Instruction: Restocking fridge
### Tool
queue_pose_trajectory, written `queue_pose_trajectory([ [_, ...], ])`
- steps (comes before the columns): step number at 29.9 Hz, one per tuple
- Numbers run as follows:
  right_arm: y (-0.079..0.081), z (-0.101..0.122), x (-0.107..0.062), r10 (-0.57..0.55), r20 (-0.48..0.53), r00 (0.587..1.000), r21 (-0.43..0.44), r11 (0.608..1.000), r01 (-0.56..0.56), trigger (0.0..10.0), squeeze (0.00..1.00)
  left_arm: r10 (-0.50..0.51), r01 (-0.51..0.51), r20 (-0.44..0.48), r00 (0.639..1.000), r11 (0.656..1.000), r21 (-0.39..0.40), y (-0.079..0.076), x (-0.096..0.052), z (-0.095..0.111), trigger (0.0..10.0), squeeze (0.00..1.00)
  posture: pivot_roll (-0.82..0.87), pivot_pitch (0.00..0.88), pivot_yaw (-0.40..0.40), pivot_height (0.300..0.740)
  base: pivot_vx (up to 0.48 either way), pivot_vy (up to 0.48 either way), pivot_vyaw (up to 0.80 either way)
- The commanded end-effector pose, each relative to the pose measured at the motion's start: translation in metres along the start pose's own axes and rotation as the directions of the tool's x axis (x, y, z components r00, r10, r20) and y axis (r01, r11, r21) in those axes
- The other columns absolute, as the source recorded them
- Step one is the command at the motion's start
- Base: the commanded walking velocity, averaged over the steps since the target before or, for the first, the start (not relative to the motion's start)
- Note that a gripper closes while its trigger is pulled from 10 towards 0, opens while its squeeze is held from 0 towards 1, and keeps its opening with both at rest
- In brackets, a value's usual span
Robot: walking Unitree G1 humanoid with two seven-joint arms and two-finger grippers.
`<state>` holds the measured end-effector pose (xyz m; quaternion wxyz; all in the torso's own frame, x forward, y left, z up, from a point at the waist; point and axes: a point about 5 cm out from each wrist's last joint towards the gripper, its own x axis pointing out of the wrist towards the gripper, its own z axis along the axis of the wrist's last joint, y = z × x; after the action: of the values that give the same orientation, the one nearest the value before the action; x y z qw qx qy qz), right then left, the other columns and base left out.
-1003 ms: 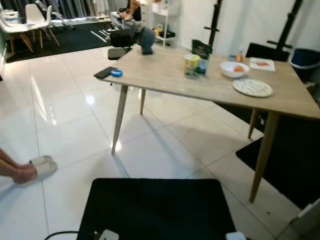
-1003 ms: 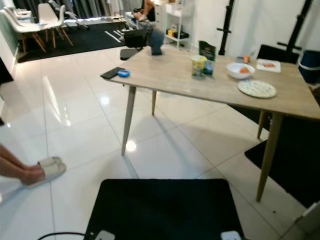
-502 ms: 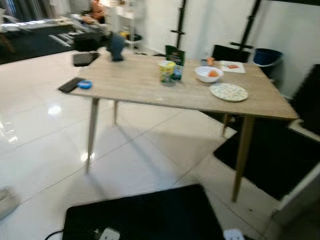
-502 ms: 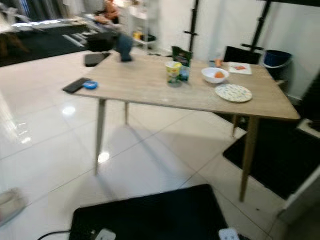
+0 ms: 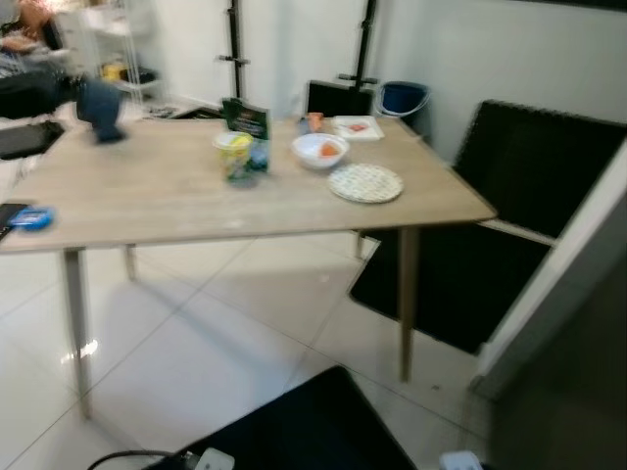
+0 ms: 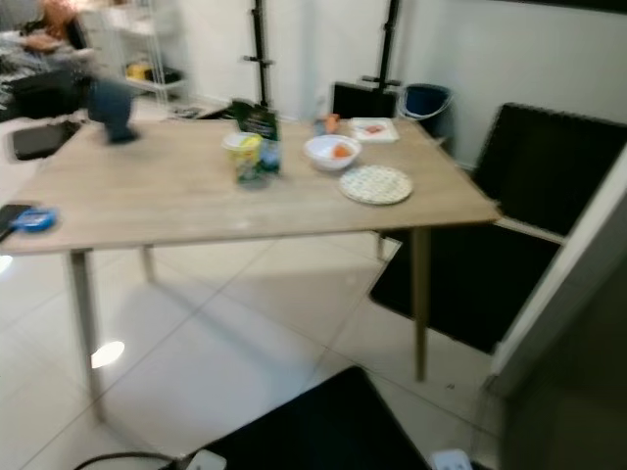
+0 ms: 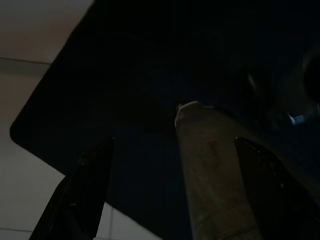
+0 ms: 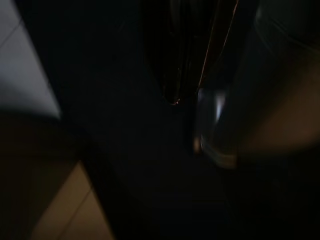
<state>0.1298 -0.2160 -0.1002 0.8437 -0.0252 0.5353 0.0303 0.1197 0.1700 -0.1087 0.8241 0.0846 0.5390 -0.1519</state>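
A light wooden table (image 5: 157, 201) stands ahead. On it are a yellow-lidded cup (image 5: 234, 157), a dark green pouch (image 5: 247, 119), a white bowl (image 5: 319, 150) holding something orange, a patterned plate (image 5: 365, 182) and a small white tray of food (image 5: 357, 126). My left gripper (image 7: 173, 142) hangs idle and open over a black mat (image 7: 150, 65), with a grey limb of the robot behind its fingers. The right wrist view is very dark; my right arm hangs idle.
A black mat (image 5: 313, 431) lies at my feet. A black panel (image 5: 509, 225) leans at the right, beside a white edge (image 5: 568, 255). A blue bin (image 5: 404, 98) and black stands (image 5: 233, 49) are behind the table. A dark cup (image 5: 100, 108) and a blue disc (image 5: 32, 217) sit at the table's left.
The camera has swung to the right, so the table sits further left in view. The sandalled foot at the left has left the picture. The black panel has come into view.
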Motion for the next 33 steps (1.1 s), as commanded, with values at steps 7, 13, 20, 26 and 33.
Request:
queue_pose_trajectory([
  [7,-0.0092,0.003,-0.0015,-0.031,0.011,0.999,-0.002,1.0,0.031,10.0,0.0,-0.023,0.023,-0.068,0.997,1.0,0.007,-0.0071,-0.0013,-0.0164,10.0,0.0,-0.03,0.017,0.0,0.74,0.359,0.0,-0.34],
  [13,-0.0086,0.0046,-0.0014,-0.028,0.024,0.999,-0.003,1.0,0.028,10.0,0.0,-0.021,0.021,-0.069,0.997,1.0,0.006,-0.0069,-0.0013,-0.0164,10.0,0.0,-0.03,0.017,0.0,0.74,0.339,0.0,0.0],
  [20,-0.008,0.0044,-0.0014,-0.024,0.027,0.999,-0.004,1.0,0.024,10.0,0.0,-0.019,0.02,-0.071,0.997,1.0,0.008,-0.0067,-0.0014,-0.0171,10.0,0.0,-0.03,0.018,0.0,0.74,0.293,0.0,0.0],
  [26,-0.0076,0.0043,-0.0013,-0.021,0.027,0.999,-0.007,1.0,0.021,10.0,0.0,-0.012,0.011,-0.037,0.999,0.999,-0.041,-0.005,-0.0015,-0.014,10.0,0.0,-0.03,0.018,-0.001,0.74,0.048,0.0,0.0],
  [33,-0.0071,0.0049,-0.0012,-0.017,0.03,0.999,-0.009,1.0,0.017,10.0,0.0,-0.027,0.026,-0.05,0.998,1.0,-0.009,-0.0053,-0.0015,-0.0145,10.0,0.0,-0.02,0.016,0.0,0.74,0.0,-0.172,0.0],
])
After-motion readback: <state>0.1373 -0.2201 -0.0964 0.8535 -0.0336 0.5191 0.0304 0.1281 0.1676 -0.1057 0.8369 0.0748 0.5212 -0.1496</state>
